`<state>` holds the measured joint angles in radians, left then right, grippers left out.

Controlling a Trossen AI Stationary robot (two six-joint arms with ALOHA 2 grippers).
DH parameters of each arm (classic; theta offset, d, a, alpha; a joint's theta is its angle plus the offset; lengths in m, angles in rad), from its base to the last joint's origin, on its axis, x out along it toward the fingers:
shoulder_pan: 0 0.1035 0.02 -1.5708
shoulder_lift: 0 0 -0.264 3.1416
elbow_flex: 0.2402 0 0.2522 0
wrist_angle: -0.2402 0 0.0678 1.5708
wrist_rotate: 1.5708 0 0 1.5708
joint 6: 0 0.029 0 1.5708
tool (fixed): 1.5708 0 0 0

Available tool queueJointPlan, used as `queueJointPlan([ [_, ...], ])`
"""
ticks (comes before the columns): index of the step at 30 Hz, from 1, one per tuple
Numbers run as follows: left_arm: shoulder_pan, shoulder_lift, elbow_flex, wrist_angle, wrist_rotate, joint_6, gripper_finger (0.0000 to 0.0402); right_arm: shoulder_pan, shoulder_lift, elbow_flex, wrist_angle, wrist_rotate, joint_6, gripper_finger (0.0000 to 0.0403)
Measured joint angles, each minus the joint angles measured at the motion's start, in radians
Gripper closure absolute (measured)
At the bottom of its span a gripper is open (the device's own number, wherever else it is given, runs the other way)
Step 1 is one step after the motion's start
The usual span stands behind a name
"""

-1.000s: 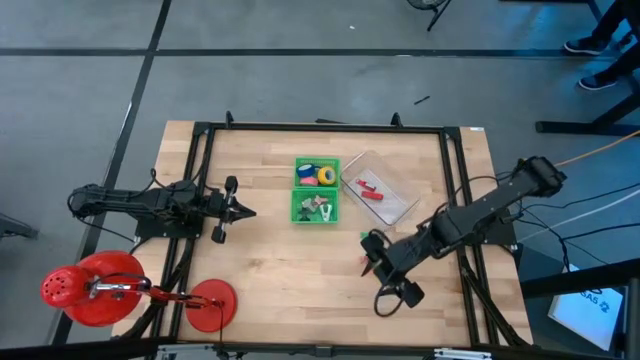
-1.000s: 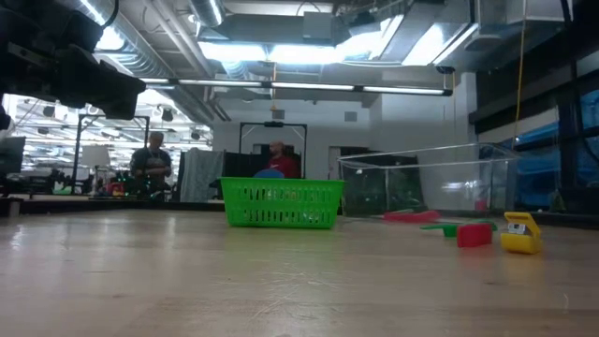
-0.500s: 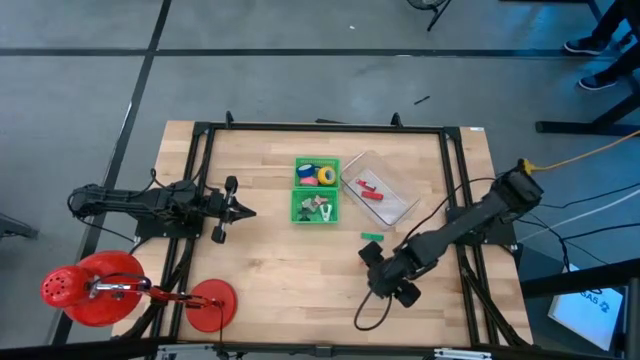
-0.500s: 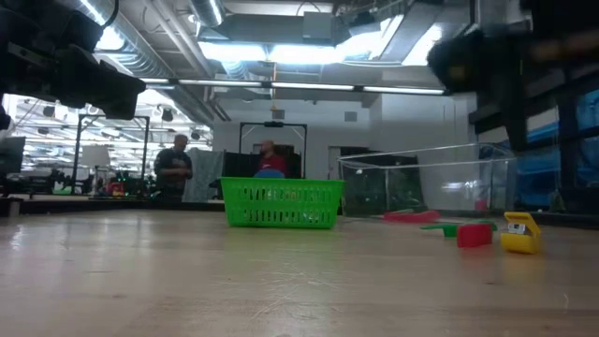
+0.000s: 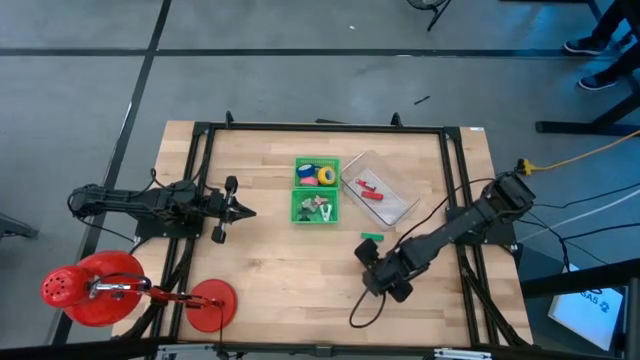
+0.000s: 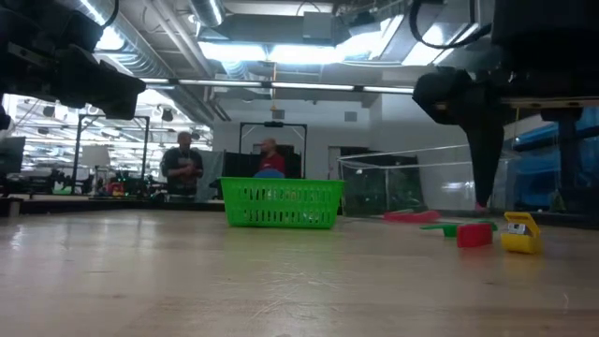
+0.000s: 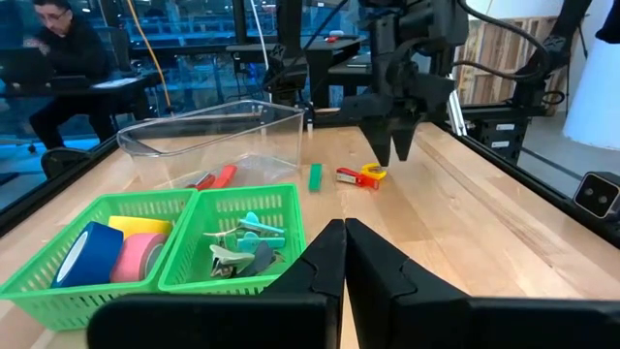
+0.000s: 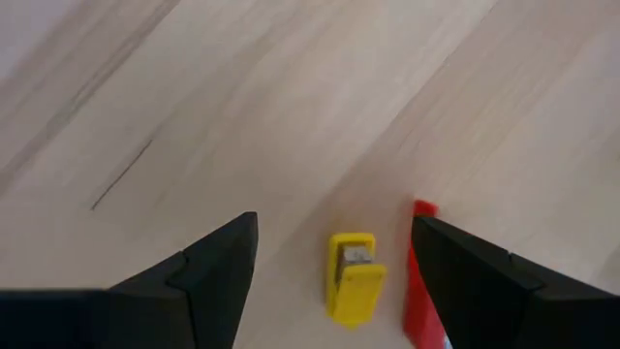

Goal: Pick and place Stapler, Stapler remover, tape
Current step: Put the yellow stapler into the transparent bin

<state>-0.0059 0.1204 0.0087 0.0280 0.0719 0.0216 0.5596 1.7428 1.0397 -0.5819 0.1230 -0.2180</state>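
Note:
My right gripper [image 8: 334, 223] hangs open, pointing steeply down, just above a small yellow stapler [image 8: 354, 276] and a small red one [image 8: 422, 281] that lie flat on the table. The yellow one shows between the fingers and the red one by one finger; neither is touched. The left wrist view shows the same gripper [image 7: 397, 145] over that pair [image 7: 363, 174]. A green stapler [image 5: 371, 237] lies nearby. The tape rolls [image 7: 107, 254] and claw-shaped stapler removers [image 7: 247, 247] sit in a green two-part basket [image 5: 316, 190]. My left gripper [image 5: 245, 211] waits shut at the table's left.
A clear plastic container [image 5: 380, 187] holding red staplers [image 5: 370, 190] stands right of the basket. A black frame [image 5: 320, 128] runs around the table's edges. People stand in the room beyond the table's far edge [image 6: 187, 168].
My right gripper has sunk toward the table and tipped more steeply downward, shifting a little toward the table's left over the yellow and red staplers. Its fingers have stayed open. In the low view it has come into the picture from above.

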Motion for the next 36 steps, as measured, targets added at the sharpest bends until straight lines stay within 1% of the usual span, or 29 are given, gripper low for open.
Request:
queueJointPlan([
  [3,0.000,0.000,0.000,0.000,0.000,0.000,0.0395,-0.015,0.000,-0.013,-0.002,-0.041,0.000,0.0128],
  [10,0.000,0.000,0.000,0.000,0.000,0.000,0.0396,-0.052,0.000,-0.095,0.035,-0.042,0.000,0.0128],
  [14,0.000,0.000,0.000,-0.001,0.000,0.000,0.0397,-0.059,-0.006,-0.117,0.055,-0.046,0.011,0.0133],
  [16,0.000,0.000,0.000,0.000,0.000,0.000,0.0397,-0.059,-0.006,-0.116,0.054,-0.055,0.031,0.0148],
  [19,0.000,0.000,0.000,-0.001,0.000,0.000,0.0395,-0.059,-0.002,-0.104,0.042,-0.073,0.059,0.0186],
  [26,0.000,0.000,0.000,0.000,0.000,0.000,0.0395,-0.060,0.000,-0.087,0.045,-0.060,0.080,0.0315],
  [28,0.000,0.000,0.000,-0.001,0.000,0.000,0.0396,-0.060,0.000,-0.087,0.047,-0.060,0.080,0.0344],
  [30,0.000,0.000,0.000,-0.001,0.000,0.000,0.0395,-0.059,0.000,-0.087,0.047,-0.067,0.080,0.0343],
  [36,0.000,0.000,0.000,-0.001,0.000,0.000,0.0394,-0.059,-0.006,-0.087,0.041,-0.204,0.112,0.0343],
])
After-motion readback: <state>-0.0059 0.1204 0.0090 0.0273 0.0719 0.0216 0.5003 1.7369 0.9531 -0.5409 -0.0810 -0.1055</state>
